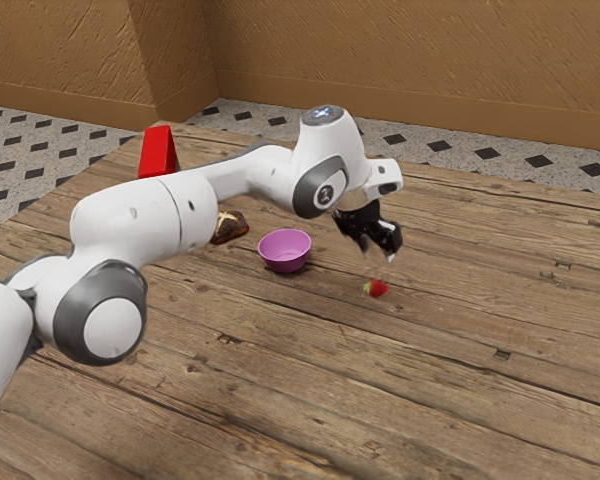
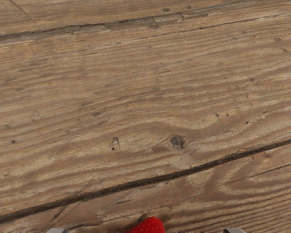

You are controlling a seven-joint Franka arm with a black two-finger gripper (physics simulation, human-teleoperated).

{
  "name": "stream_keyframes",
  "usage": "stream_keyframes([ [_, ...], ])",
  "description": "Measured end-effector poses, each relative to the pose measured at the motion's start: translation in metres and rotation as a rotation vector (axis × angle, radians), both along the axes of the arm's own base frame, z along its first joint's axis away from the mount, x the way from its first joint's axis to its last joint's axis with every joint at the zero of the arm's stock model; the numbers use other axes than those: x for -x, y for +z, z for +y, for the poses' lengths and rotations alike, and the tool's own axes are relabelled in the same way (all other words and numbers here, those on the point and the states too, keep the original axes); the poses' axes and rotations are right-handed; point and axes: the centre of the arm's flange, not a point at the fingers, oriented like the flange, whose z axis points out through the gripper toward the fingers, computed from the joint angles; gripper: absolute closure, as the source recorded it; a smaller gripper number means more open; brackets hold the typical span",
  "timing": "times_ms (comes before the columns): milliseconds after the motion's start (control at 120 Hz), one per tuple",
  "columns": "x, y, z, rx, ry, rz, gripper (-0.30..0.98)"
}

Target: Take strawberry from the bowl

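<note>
Stretching in from eight o'clock on the exterior view's clock face, reached a white arm (image 1: 130, 225) over a wooden table (image 1: 430, 400), past patterned floor tiles (image 1: 10, 150) near ten o'clock. Passed, also at ten o'clock, a bright red block (image 1: 158, 152), partly hidden behind the arm. Left partly covered, just past nine o'clock, a dark brown lump (image 1: 232, 227) with pale markings. Showed, close to the center of the dial, a purple bowl (image 1: 284, 250), upright on the boards. Rose at twelve o'clock to a textured brown wall (image 1: 310, 45).

Held the black gripper (image 1: 377, 256) just past three o'clock, pointed down above the table, with fingers parted and released, gripping nothing. Displayed at four o'clock the strawberry (image 1: 379, 288), on bare wood outside the bowl, at the gripper's six o'clock, near the fingers but apart from them. Turned its green leaves toward nine o'clock, on the bowl's side.

Captured in the wrist view the same red fruit (image 2: 150, 226), partly cut off by the frame, low between two widely separated fingertips (image 2: 56, 230), against grained planks crossed by dark seams (image 2: 179, 173).
</note>
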Motion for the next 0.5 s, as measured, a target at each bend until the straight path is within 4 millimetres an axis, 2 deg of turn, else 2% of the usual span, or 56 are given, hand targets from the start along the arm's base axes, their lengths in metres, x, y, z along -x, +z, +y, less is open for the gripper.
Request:
stream_keyframes([
  [67,0.003,0.0,0.0,-0.007,-0.006,0.008,0.22],
  [100,0.006,0.01,0.002,-0.019,-0.006,0.007,0.19],
  [250,0.033,0.098,0.031,-0.106,0.021,-0.001,0.09],
  [333,0.059,0.14,0.05,-0.154,0.045,0.017,0.06],
  [442,0.095,0.213,0.073,-0.181,0.081,0.002,0.04],
  [500,0.108,0.234,0.077,-0.185,0.089,0.0,0.03],
])
